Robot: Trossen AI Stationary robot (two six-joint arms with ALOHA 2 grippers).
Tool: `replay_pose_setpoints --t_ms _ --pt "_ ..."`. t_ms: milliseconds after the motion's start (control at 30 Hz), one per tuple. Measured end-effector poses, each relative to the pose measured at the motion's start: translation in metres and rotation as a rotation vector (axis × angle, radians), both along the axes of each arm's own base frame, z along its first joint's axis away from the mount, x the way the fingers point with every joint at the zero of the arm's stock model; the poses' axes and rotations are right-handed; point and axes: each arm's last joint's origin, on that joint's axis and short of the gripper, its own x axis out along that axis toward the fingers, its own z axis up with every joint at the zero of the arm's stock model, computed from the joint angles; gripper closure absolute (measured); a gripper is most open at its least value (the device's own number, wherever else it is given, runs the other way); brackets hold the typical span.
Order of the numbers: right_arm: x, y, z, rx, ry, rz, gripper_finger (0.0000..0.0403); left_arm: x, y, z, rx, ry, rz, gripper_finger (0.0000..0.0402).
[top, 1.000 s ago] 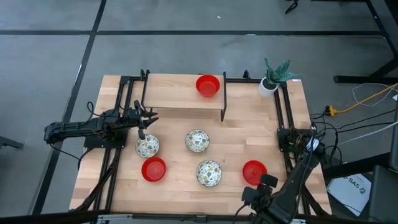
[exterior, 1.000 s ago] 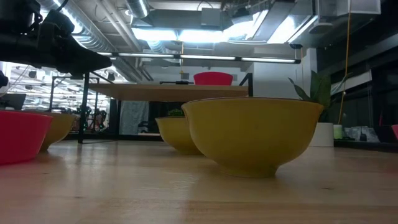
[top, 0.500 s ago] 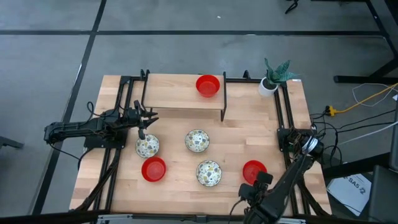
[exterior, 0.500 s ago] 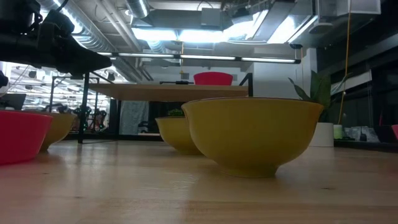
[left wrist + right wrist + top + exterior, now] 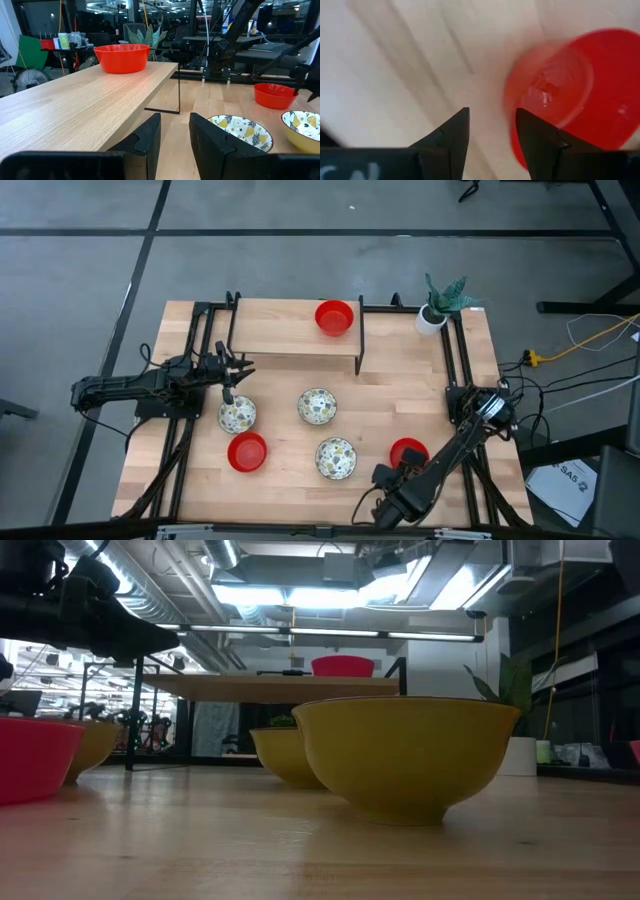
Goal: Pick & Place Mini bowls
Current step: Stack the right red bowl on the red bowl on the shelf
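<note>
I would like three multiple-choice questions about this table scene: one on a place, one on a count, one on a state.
1. Where does the red bowl farthest from the arms stand?
A. on the raised wooden shelf
B. inside a patterned bowl
C. in the left pincer

2. How many patterned bowls lie on the table?
A. one
B. three
C. five

3. What is the state of the left pincer?
A. shut on a red bowl
B. open and empty
C. shut on the plant pot

Answers:
1. A: the red bowl rests on the raised shelf.
2. B: three patterned bowls show from above.
3. B: the left pincer shows a gap between its fingers with nothing held.
</note>
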Motion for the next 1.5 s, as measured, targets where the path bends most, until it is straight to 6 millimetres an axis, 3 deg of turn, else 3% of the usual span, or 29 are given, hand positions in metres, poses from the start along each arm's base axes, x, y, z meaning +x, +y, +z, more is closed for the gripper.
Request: replay_pose_setpoints --t_ms 733,867,1133,1333,1500 --pt "-0.0026 -0.005 -0.0066 -0.028 0.023 -0.004 0.0246 0.0 0.0 0.0 0.0 0.0 0.0 0.0304" --pt "-0.0028 -0.0047 -0.0067 -0.02 0.031 -0.008 0.0279 0.0 0.0 0.0 0.0 0.0 0.0 0.0304" --pt "-0.0031 -0.0033 -0.0069 0.016 0.056 -0.017 0.039 0.0 0.0 0.0 0.0 0.0 0.0 0.0304" --pt "-0.0016 -0.0005 -0.0073 0.058 0.053 -0.023 0.0378 0.0 0.0 0.0001 0.0 -0.001 0.0 0.0304" --pt "-0.0014 0.0013 -0.0059 0.092 0.072 -0.028 0.0395 0.0 0.0 0.0001 0.0 -0.001 0.0 0.0304"
